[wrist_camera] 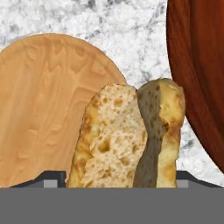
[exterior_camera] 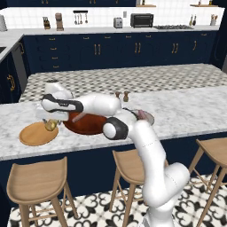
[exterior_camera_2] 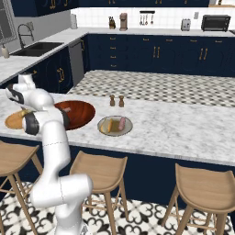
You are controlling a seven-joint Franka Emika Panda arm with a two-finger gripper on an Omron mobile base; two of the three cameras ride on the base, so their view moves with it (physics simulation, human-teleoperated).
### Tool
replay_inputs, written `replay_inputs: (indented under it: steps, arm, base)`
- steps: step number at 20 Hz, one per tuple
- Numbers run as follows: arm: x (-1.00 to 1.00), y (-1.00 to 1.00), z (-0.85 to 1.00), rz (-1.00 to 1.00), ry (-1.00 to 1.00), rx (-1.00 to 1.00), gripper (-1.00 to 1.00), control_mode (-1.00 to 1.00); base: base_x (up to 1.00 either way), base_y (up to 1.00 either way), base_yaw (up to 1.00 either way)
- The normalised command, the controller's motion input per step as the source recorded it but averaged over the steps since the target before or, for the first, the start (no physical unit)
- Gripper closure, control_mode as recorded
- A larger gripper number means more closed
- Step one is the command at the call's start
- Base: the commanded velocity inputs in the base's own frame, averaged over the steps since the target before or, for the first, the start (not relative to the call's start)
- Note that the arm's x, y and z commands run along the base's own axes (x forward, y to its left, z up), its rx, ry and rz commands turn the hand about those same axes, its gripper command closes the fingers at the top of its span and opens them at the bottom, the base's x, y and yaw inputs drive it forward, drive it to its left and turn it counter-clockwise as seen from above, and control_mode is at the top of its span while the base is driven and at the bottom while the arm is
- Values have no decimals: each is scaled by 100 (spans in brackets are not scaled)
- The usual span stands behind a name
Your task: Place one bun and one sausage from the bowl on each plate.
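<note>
- Gripper (wrist_camera: pixel 117 177) grips a bun (wrist_camera: pixel 131 135), jaws wide on either side of it; dark finger tips (wrist_camera: pixel 52 177) show at both sides of the roll in hand view
- Bun held over marble counter (exterior_camera: pixel 186 113), at the edge of the wood plate (exterior_camera: pixel 35 134), betw plate and bowl (exterior_camera: pixel 91 124); hand view shows its torn crumb face and a shaded crust side
- In left base view the bun sits at the plate's right rim, under the hand; can't tell if it touches the plate
- Wood plate is left of the bowl, just beside it, w/ a strip of marble between
- Bowl: dark red-brown, glossy; one sausage (exterior_camera: pixel 79 117) lies inside, slanted
- Grey-rimmed plate (exterior_camera_2: pixel 114 125) is right of the bowl, near it; carries a second bun (exterior_camera_2: pixel 109 125) and a second sausage (exterior_camera_2: pixel 122 123) side by side
- Two small shakers (exterior_camera_2: pixel 116 101) stand behind the grey plate, close together
- Wood stools (exterior_camera: pixel 37 179) line the counter's near side
</note>
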Motion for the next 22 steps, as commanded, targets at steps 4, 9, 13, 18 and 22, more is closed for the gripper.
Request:
replay_inputs:
  steps: [4, 9, 13, 18, 22]
  arm:
    - [0, 0, -16, 8, 0, 0, 100, -100]
    - [-12, 0, -13, 6, 0, 0, 100, -100]
    - [-15, 0, -23, 5, 0, 0, 100, -100]
    - [-4, 5, -22, 2, 0, 0, -100, -100]
    - [0, 0, -6, 0, -2, 0, -100, -100]
  base:
    - [0, 0, 0]
    - [0, 0, 0]
    - [0, 0, 0]
    - [0, 0, 0]
    - [0, 0, 0]
